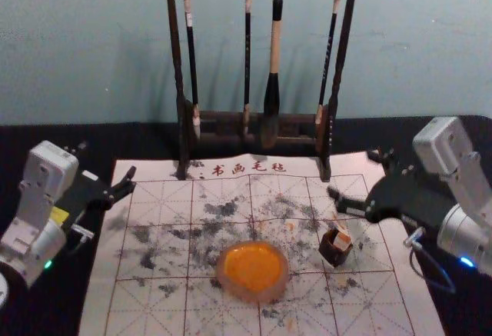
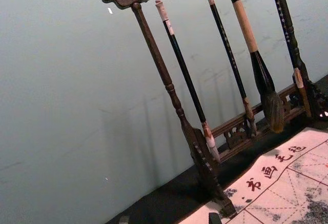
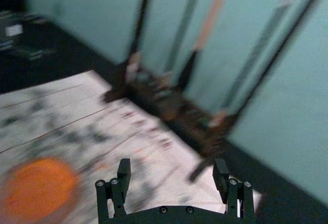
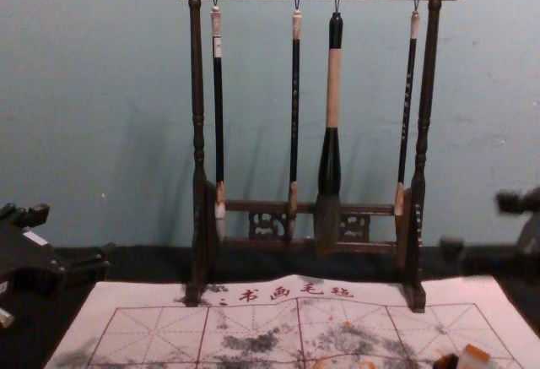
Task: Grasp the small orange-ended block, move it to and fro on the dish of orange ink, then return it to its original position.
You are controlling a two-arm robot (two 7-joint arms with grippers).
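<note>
Approach: your open black right gripper (image 1: 352, 173) hangs near the small orange-ended block (image 1: 341, 240), seated in a dark boxy holder (image 1: 333, 252); next, align and lower. Left gripper (image 1: 107, 162), open, idles beside the white gridded mat (image 1: 98, 305).

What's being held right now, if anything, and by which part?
Nothing. The right gripper hangs open and empty near the right edge of the mat, the left gripper likewise near its left edge. The orange-ended block sits in the dark holder.
</note>
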